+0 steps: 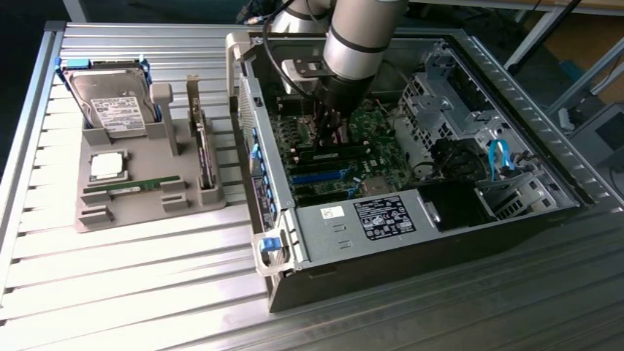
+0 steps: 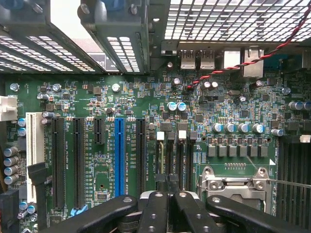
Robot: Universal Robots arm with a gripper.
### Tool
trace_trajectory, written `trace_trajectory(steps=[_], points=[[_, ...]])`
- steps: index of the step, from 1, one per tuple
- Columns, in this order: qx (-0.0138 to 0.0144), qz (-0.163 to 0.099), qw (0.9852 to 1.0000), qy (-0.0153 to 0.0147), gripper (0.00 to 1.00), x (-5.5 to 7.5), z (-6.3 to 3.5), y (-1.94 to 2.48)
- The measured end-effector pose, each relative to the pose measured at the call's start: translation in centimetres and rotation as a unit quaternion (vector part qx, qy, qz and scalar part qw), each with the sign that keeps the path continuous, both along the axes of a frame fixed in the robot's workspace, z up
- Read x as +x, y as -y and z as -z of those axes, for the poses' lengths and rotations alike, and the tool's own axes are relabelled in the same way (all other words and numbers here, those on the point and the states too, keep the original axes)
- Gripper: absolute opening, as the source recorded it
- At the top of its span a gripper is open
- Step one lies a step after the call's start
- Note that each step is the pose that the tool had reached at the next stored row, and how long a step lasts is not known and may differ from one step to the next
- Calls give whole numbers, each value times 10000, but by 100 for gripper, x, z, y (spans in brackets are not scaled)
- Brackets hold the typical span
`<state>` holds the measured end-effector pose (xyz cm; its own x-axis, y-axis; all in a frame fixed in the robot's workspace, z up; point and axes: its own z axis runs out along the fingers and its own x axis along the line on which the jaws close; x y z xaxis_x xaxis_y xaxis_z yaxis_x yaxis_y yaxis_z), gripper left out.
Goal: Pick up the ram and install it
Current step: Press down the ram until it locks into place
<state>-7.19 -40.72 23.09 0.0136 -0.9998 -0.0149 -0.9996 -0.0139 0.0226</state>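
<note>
One arm reaches down into the open computer case on the exterior view's right, and our gripper sits low over the green motherboard, near the memory slots. In the wrist view our black fingers are drawn fully together just above the dark slots beside the silver processor socket. We cannot make out anything pinched between them (the tips hide whatever lies directly beneath), so we cannot tell whether a stick is in hand or already seated.

On the exterior view's left, well apart from the case, a grey parts holder rests on the slatted metal table. A ram stands on its long edge in a groove along the holder's near side, a thin green strip just below the square silver processor chip. At the holder's far end sits a hard drive, and a dark expansion card stands on edge along its right side. A blue expansion slot shows on the motherboard.
</note>
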Motion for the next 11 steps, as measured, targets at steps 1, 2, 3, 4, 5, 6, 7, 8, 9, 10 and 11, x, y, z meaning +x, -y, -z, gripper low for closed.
trace_trajectory(steps=[1, 2, 3, 4, 5, 6, 7, 8, 9, 10, 11], points=[[0, 0, 10000, 0, 10, 0, 0, 0], [0, 0, 10000, 0, 10, 0, 0, 0], [0, 0, 10000, 0, 10, 0, 0, 0], [0, 0, 10000, 0, 10, 0, 0, 0], [0, 0, 10000, 0, 10, 0, 1, 0], [0, 0, 10000, 0, 10, 0, 2, 0], [0, 0, 10000, 0, 10, 0, 2, 0], [0, 0, 10000, 0, 10, 0, 2, 0], [0, 0, 10000, 0, 10, 0, 2, 0], [0, 0, 10000, 0, 10, 0, 3, 0], [0, 0, 10000, 0, 10, 0, 3, 0]])
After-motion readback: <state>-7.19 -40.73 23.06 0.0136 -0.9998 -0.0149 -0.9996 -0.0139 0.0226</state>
